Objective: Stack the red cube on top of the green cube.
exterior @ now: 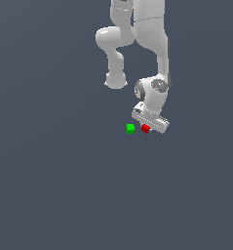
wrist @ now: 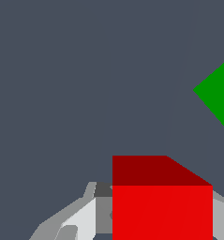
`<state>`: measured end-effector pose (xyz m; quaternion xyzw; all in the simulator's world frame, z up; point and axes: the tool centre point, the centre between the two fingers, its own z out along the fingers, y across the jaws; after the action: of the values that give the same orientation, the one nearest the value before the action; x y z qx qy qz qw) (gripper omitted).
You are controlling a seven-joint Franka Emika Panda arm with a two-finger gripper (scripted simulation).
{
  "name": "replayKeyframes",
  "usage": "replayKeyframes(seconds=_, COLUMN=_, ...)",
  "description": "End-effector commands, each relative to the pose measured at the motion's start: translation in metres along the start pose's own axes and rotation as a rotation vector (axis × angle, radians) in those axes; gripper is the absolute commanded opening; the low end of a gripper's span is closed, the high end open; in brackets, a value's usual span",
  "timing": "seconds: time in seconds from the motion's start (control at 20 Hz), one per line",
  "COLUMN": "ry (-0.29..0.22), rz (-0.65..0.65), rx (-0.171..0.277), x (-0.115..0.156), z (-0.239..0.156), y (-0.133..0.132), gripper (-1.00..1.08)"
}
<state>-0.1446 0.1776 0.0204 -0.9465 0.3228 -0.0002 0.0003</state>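
The white arm (exterior: 147, 44) bends down from above so that its gripper (exterior: 148, 128) sits low at the surface — a posture suited to a grasp, I judge. In the wrist view the red cube (wrist: 162, 206) fills the space between grey finger parts on either side; whether they are clamped on it I cannot tell. The green cube (exterior: 130, 128) rests apart, just beside the red cube (exterior: 145, 128) on the exterior view's left — still bare on top
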Motion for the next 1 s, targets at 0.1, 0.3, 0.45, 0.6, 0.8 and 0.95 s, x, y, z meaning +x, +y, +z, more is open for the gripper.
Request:
replayKeyframes(seconds=0.1, ry=0.0, rz=0.001, rx=-0.001, x=0.0, z=0.001, y=0.0, gripper=-1.0)
replayKeyframes(seconds=0.3, ry=0.0, rz=0.0, rx=0.0, x=0.0, z=0.0, y=0.0, gripper=-1.0)
replayKeyframes(seconds=0.45, ry=0.0, rz=0.0, rx=0.0, x=0.0, z=-0.004, y=0.0, gripper=-1.0)
replayKeyframes(seconds=0.6, ry=0.0, rz=0.0, rx=0.0, x=0.0, z=-0.012, y=0.0, gripper=-1.0)
replayKeyframes(seconds=0.8, ry=0.0, rz=0.0, rx=0.0, x=-0.001, z=-0.029, y=0.001, gripper=-1.0)
replayKeyframes(seconds=0.95, ry=0.0, rz=0.0, rx=0.0, x=-0.001, z=-0.047, y=0.001, gripper=-1.0)
